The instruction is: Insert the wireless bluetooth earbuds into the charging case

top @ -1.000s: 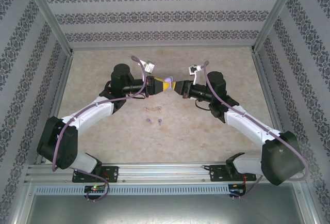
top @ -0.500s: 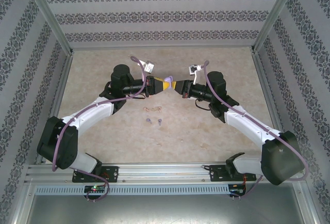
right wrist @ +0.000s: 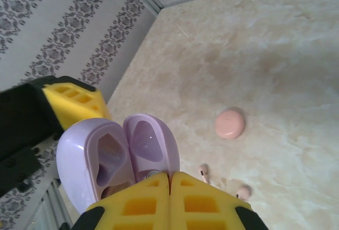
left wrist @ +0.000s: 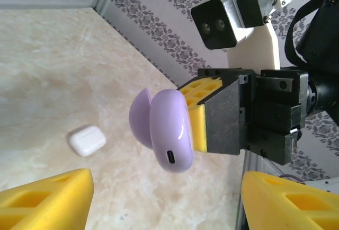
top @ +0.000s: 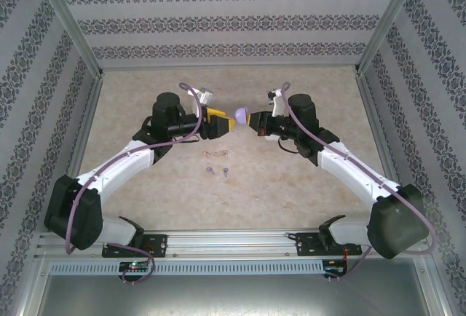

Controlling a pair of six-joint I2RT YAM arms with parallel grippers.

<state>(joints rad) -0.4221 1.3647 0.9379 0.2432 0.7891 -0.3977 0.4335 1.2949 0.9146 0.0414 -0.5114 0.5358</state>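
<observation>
A purple charging case (top: 241,118) hangs in the air over the middle of the table, its lid swung open (right wrist: 114,153). My right gripper (top: 255,121) is shut on its edge, yellow fingers (right wrist: 169,201) pressed together. Just left of the case, my left gripper (top: 223,124) stands open and apart from it. In the left wrist view the case (left wrist: 165,130) floats above and between my spread left gripper's (left wrist: 164,203) fingers. Two pinkish earbuds (right wrist: 203,171) and two purple earbuds (top: 218,171) lie on the table below.
A closed white case (left wrist: 87,140) and a closed round pink case (right wrist: 230,123) lie on the marbled tabletop (top: 291,185). Patterned walls with metal corner posts (top: 69,21) enclose the table on three sides.
My left gripper has opened, let go of the purple case and drawn back to the left. The right gripper keeps the case and has shifted slightly.
</observation>
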